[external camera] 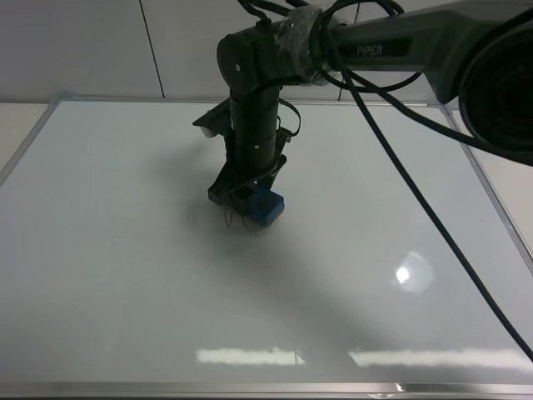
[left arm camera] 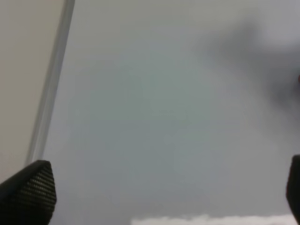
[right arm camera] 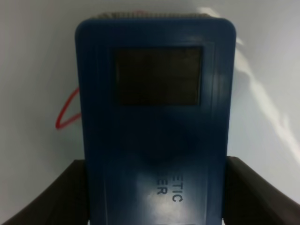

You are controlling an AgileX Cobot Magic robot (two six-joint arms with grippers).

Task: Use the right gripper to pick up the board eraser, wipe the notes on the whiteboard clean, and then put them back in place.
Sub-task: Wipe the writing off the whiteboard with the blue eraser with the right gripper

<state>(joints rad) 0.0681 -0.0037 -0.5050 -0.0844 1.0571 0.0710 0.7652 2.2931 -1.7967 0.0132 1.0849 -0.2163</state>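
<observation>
Jaws: the black 2-fingered right gripper (right arm camera: pixel 152 201) is clamped on the teal-blue rectangular board eraser (right arm camera: pixel 154 117).
Eraser: pressed flat on the glossy white, silver-framed whiteboard (external camera: pixel 125 250), mid-board, over the red scribbled notes (right arm camera: pixel 65 112).
Progress: pickup judged done; wiping unfinished, red strokes showing beside the eraser; return left.
Arm: the black jointed arm (external camera: pixel 254 125) is held near vertical, wrist pointed down.
</observation>
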